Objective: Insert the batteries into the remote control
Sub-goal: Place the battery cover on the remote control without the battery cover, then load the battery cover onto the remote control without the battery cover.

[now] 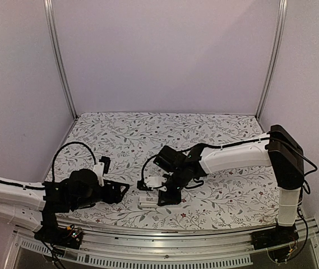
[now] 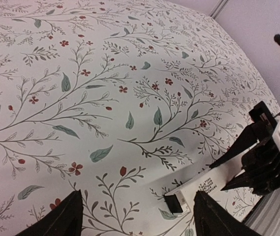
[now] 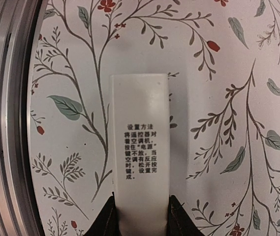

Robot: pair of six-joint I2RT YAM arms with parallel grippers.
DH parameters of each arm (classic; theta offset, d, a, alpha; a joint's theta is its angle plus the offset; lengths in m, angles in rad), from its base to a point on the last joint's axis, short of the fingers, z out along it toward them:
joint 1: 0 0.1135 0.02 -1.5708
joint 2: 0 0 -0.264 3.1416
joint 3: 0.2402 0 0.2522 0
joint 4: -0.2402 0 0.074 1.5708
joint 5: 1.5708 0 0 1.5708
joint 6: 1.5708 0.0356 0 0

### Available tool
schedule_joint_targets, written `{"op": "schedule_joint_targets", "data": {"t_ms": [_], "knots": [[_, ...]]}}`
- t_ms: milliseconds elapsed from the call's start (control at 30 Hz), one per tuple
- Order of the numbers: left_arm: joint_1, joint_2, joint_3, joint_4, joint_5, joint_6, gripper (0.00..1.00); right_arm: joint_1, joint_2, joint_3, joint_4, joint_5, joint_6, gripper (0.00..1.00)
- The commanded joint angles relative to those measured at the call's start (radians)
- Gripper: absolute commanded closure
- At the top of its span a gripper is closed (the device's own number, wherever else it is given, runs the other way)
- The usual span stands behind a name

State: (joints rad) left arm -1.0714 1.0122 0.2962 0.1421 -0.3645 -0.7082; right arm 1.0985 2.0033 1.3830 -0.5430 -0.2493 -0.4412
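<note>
White remote control lay label-up, lower centre of frame; right gripper pinched its sides, probably steadying it; left gripper stood wide, empty.

One white remote control, one floral desk, and two robot arms, each bearing one two-fingered claw: the left claw and the right claw
</note>
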Motion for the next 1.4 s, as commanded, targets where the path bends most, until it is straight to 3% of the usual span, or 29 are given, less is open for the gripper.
{"op": "schedule_joint_targets", "data": {"t_ms": [0,700,967,1133,1233,1367], "knots": [[-0.01,0.01,-0.002,0.011,-0.009,0.013,0.23,0.013,0.003,0.01,-0.035,0.005,0.01,0.71],[-0.01,0.004,-0.007,0.007,-0.014,0.027,0.23,0.012,0.037,0.049,-0.037,0.036,-0.016,0.64],[-0.009,0.008,-0.011,0.017,-0.008,0.034,0.23,0.012,0.01,0.063,-0.036,-0.016,-0.021,0.59],[-0.014,0.069,0.01,0.022,0.011,0.074,0.26,0.01,-0.041,0.072,-0.011,-0.055,-0.001,0.51],[-0.027,0.135,0.044,-0.022,0.004,0.11,0.31,-0.025,-0.097,0.046,0.011,-0.049,0.093,0.49],[-0.038,0.195,0.057,-0.043,0.025,0.107,0.38,-0.124,-0.202,-0.053,0.044,0.039,0.417,0.49]]}}
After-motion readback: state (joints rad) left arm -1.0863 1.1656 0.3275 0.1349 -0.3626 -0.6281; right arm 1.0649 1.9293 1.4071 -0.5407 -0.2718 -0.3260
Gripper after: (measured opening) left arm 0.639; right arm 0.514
